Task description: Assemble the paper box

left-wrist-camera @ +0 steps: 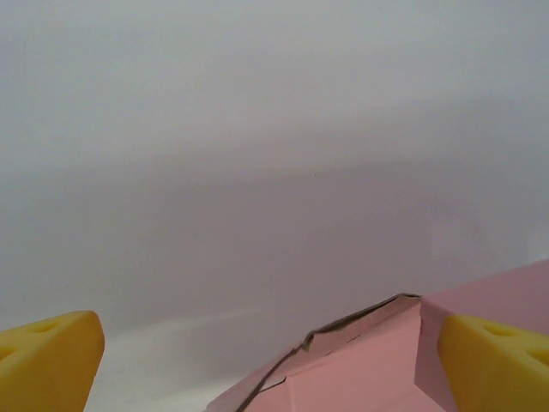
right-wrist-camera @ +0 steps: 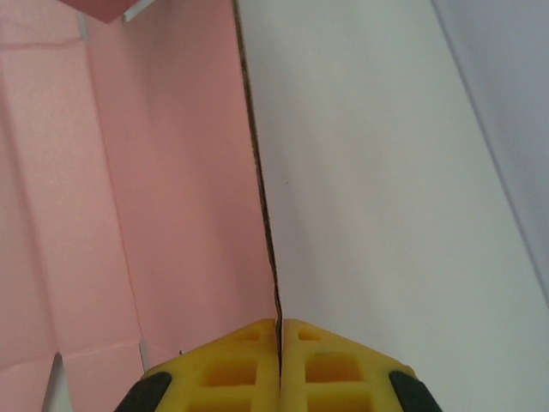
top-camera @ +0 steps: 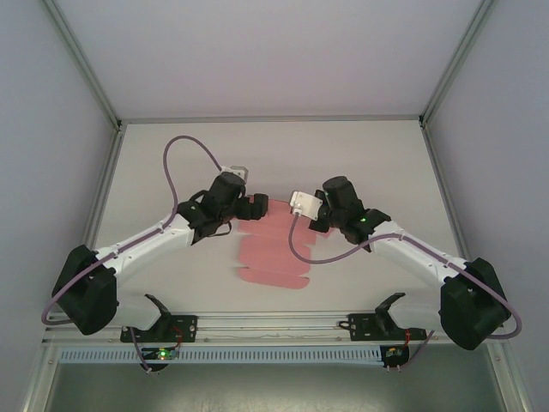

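Observation:
The paper box is a flat pink die-cut sheet with flaps, its far edge held up off the white table between the two arms. My right gripper sits at the sheet's far right edge. In the right wrist view its yellow fingers are pressed together with the card's thin edge running in between them, so the right gripper is shut on the card. My left gripper hovers at the sheet's far left corner. Its yellow fingertips stand wide apart, with a raised pink flap beside the right one.
The white table is boxed in by grey walls and metal rails on the left, right and back. A purple cable loops above the left arm. Both arm bases stand at the near edge.

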